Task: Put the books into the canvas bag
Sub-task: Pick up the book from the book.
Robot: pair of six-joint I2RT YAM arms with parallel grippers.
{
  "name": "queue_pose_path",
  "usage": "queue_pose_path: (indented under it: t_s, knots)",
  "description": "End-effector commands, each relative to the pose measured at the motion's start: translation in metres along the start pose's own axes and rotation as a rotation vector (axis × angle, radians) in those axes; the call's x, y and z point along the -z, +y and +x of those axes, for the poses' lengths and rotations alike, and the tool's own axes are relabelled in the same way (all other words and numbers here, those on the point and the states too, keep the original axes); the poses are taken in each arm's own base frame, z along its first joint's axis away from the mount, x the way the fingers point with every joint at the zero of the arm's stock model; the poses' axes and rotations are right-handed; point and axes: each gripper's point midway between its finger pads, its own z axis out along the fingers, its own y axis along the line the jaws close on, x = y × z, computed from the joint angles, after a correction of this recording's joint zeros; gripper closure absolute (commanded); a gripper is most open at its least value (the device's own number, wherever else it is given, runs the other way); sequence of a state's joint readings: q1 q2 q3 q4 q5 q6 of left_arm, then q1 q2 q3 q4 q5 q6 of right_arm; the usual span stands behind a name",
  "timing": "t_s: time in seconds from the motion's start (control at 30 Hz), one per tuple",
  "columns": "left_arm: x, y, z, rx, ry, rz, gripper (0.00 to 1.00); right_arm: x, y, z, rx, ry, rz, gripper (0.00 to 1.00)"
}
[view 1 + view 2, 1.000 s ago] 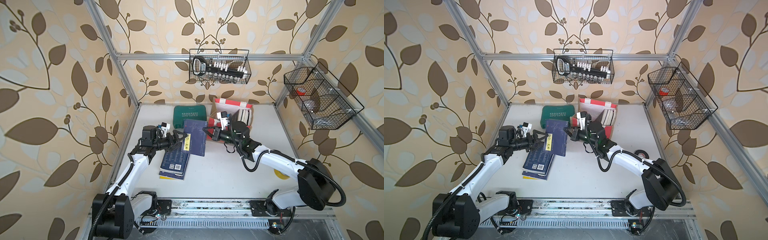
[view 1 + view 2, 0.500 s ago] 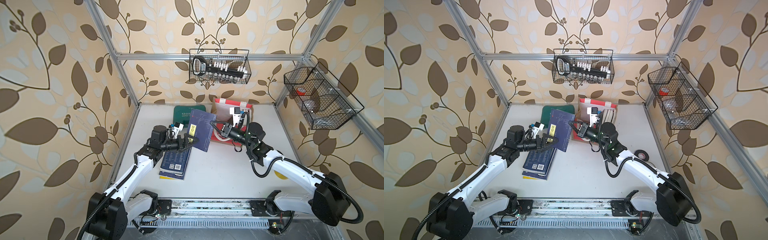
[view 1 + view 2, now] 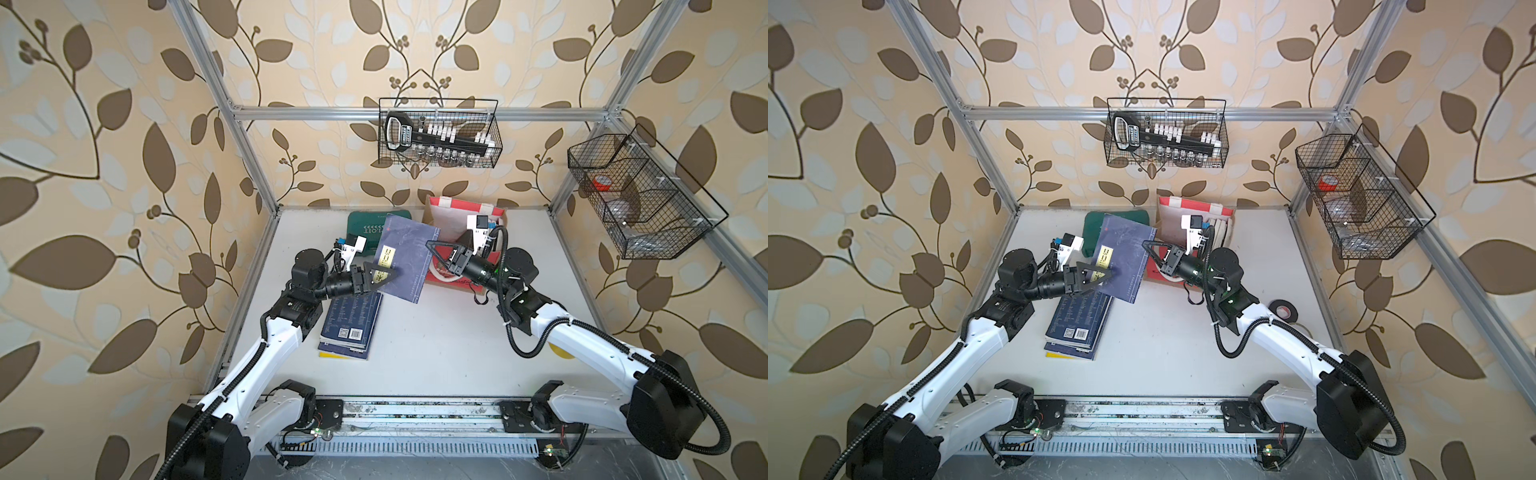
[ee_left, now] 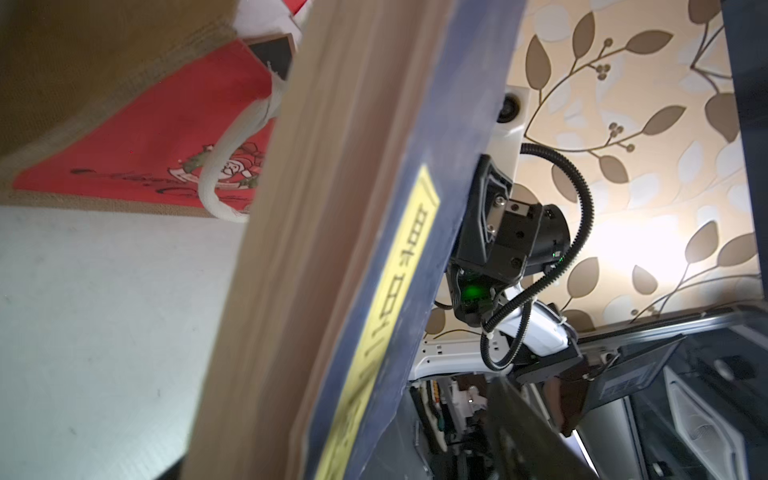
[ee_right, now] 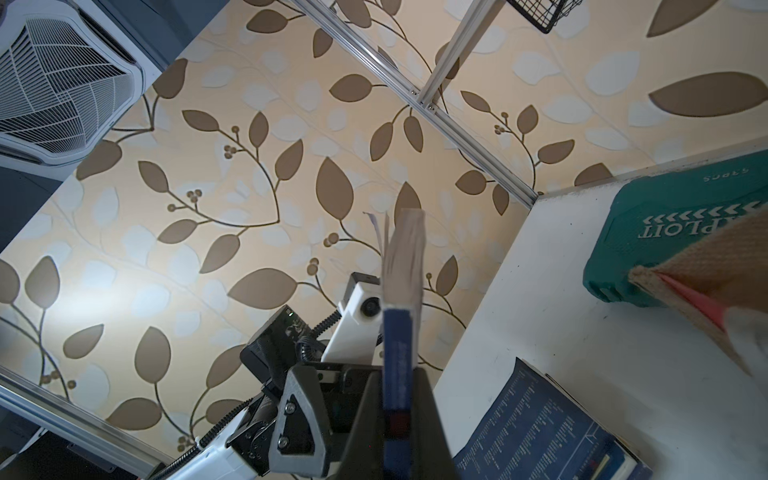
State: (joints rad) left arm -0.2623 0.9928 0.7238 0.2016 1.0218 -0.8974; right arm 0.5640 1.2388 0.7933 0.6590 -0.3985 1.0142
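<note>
A navy book (image 3: 405, 257) (image 3: 1125, 257) with a yellow label hangs tilted in the air, held between the two arms. My right gripper (image 3: 430, 245) (image 5: 398, 415) is shut on its spine edge. My left gripper (image 3: 390, 273) (image 3: 1109, 274) straddles the opposite edge, open, with a gap between one finger (image 4: 523, 419) and the cover. A stack of navy books (image 3: 351, 320) (image 5: 540, 424) lies on the table under the left arm. The canvas bag (image 3: 440, 216) (image 4: 145, 137) stands behind the right gripper.
A green tool case (image 3: 365, 224) (image 5: 665, 232) lies at the back, left of the bag. Wire baskets hang on the back wall (image 3: 438, 133) and the right wall (image 3: 636, 199). A black tape roll (image 3: 1283, 309) sits by the right arm.
The right gripper has carried the navy book up and a little to the right. The left gripper moved right onto the book's near edge, and its jaws have narrowed.
</note>
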Motion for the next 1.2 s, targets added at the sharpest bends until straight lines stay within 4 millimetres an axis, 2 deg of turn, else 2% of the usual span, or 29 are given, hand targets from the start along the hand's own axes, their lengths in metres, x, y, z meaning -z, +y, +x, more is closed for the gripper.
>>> queue_pose_path:
  t_s: [0.0,0.1,0.2,0.27,0.33,0.4,0.5,0.6,0.77,0.87,1.0,1.17]
  knots:
    - [0.002,-0.027,0.001,-0.083,0.011,0.070,0.36,0.003,0.003,-0.002,0.003,-0.026,-0.024,1.00]
    - [0.003,-0.030,0.001,-0.089,0.011,0.072,0.49,0.008,-0.007,0.000,0.003,-0.042,0.008,1.00]
    - [0.003,-0.030,0.001,-0.090,0.022,0.065,0.69,0.010,-0.009,0.004,0.014,-0.029,0.011,1.00]
    - [0.003,-0.030,0.003,-0.081,0.035,0.055,0.90,0.012,-0.008,0.008,0.039,-0.009,0.007,1.00]
    - [0.004,-0.031,0.004,-0.110,0.044,0.045,1.00,0.014,-0.007,0.012,0.064,0.032,-0.003,1.00]
    - [0.005,-0.033,0.007,-0.117,0.059,0.037,1.00,0.017,-0.003,0.015,0.084,0.085,-0.037,0.99]
    - [0.007,-0.041,0.011,-0.146,0.085,0.046,1.00,0.023,-0.002,0.017,0.082,0.194,-0.099,0.82]
    - [0.010,-0.048,0.018,-0.173,0.123,0.071,1.00,0.030,-0.004,0.020,0.074,0.301,-0.155,0.59]
    - [0.014,-0.061,0.031,-0.211,0.206,0.120,1.00,0.040,0.005,0.027,0.096,0.425,-0.245,0.37]
    - [0.017,-0.068,0.037,-0.232,0.237,0.144,1.00,0.043,0.009,0.033,0.089,0.489,-0.283,0.32]
    - [0.018,-0.068,0.041,-0.239,0.252,0.141,1.00,0.049,0.022,0.034,0.147,0.510,-0.323,0.29]
    - [0.013,-0.065,0.046,-0.231,0.279,0.154,1.00,0.054,0.031,0.035,0.182,0.534,-0.312,0.33]
